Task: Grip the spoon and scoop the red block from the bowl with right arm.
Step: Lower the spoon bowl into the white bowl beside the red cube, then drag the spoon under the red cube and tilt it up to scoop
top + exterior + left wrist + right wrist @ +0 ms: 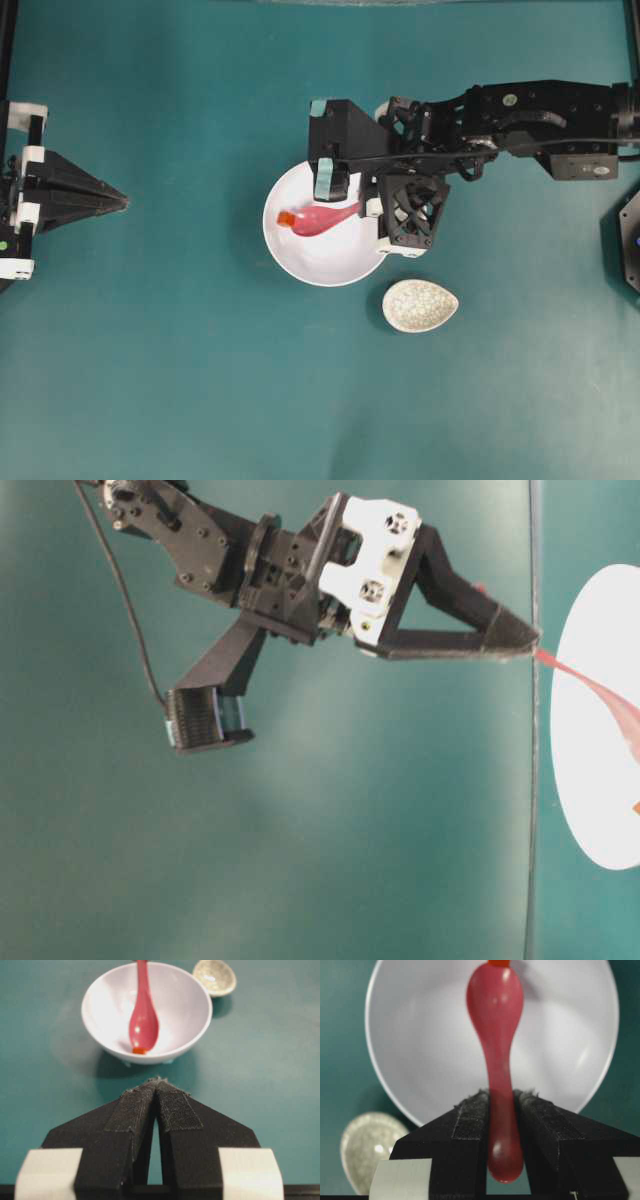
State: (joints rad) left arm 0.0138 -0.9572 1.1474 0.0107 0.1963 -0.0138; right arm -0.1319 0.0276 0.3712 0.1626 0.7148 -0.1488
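The spoon (496, 1035) is squeezed by its handle in the right gripper (501, 1110), with its scoop down inside the bowl (330, 262). The red block (285, 217) touches the scoop's tip. The left gripper (157, 1091) is pressed closed

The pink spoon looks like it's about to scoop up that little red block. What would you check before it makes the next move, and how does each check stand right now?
1. Right gripper holds the spoon: ok, jaws closed on its handle.
2. Spoon's scoop is inside the bowl: ok.
3. Scoop's tip meets the red block: ok, they touch at the far end of the scoop.
4. Block is already in the scoop: not ok, it sits at the tip, not inside.
5. Left gripper is out of the way: ok, shut and well short of the bowl.
6. Speckled dish is clear of the bowl: ok, beside it, apart.
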